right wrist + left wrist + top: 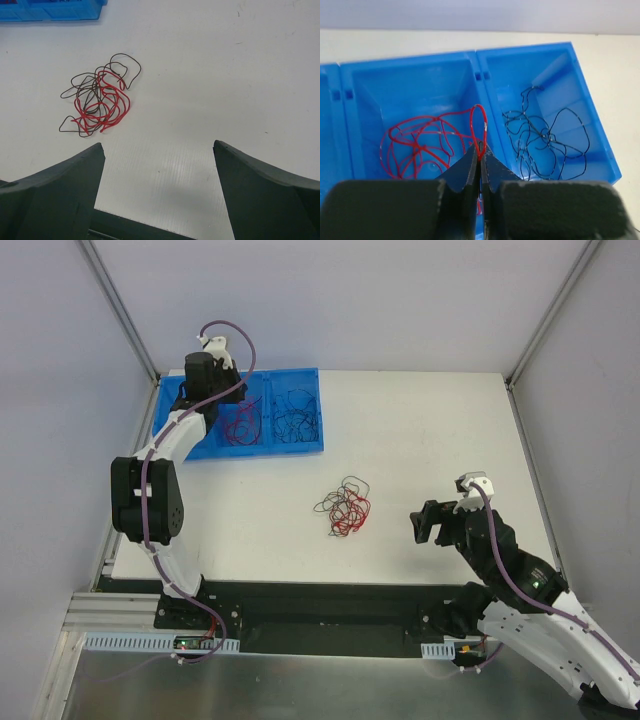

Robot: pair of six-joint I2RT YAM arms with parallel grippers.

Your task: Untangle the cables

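Note:
A loose tangle of red and black cables (345, 507) (97, 102) lies on the white table near its middle. My right gripper (418, 525) (157, 145) hangs open to the tangle's right, apart from it, with nothing between its fingers. My left gripper (481, 150) (232, 392) is over the blue tray (290, 452), shut on a red cable (479, 115) whose loop stands up from the fingertips. More red cables (415, 145) (242, 425) lie in the tray's middle compartment. Black cables (545, 140) (297, 418) lie in its right compartment.
The blue tray (530, 50) stands at the table's far left, and its corner (50, 10) shows in the right wrist view. Metal frame posts rise at the far corners. The table's near edge runs just below the right gripper.

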